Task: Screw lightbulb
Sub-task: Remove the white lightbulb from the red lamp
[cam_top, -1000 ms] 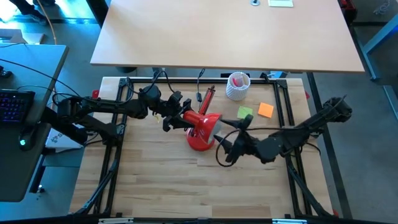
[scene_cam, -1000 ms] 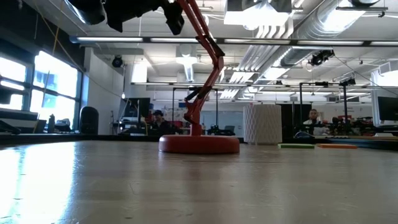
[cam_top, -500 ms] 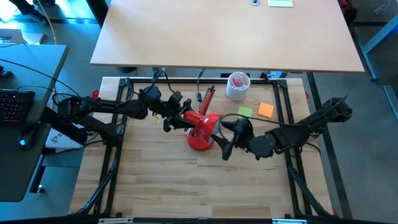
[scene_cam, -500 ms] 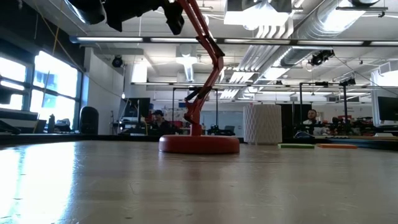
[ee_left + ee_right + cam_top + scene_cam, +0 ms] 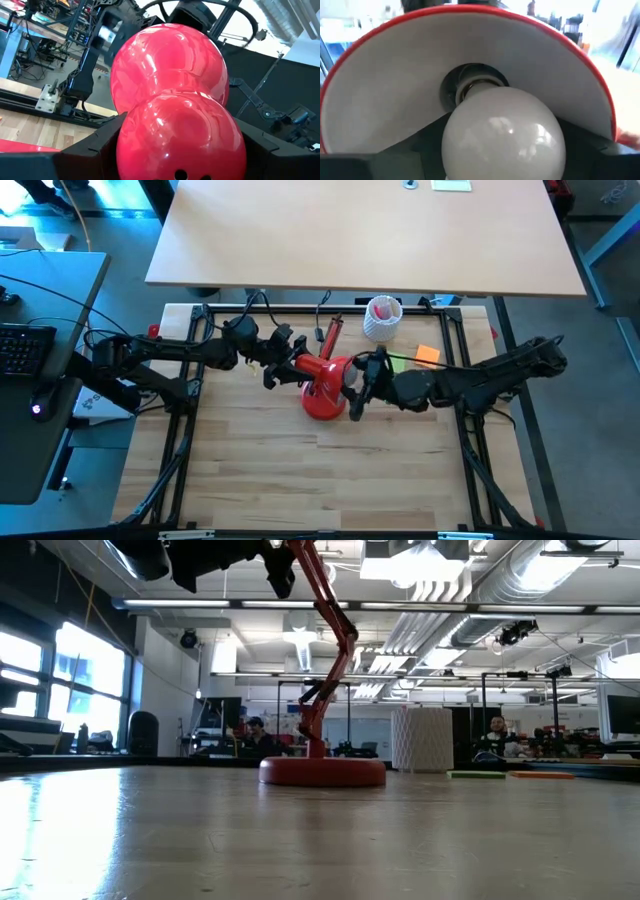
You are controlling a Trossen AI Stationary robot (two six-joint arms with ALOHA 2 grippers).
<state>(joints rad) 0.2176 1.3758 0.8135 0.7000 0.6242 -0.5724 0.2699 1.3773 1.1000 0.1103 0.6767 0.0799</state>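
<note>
- The right claw (image 5: 352, 388) has swung in from the open tabletop (image 5: 300, 480) over the last second and now sits at the mouth of the red lamp's shade (image 5: 330, 380).
- It grips the lightbulb (image 5: 502, 137) by its round end. In the right wrist view the bulb's screw base sits right at the socket (image 5: 472, 82) deep inside the white-lined shade.
- The left claw (image 5: 285, 370) has not budged; it is clenched round the back of the shade (image 5: 175, 135), bracing it.
- The lamp's base (image 5: 322, 772) has shifted a touch on the tabletop.
- To my eye the approach is over and the turning comes next; whether the threads have caught I cannot tell.
</note>
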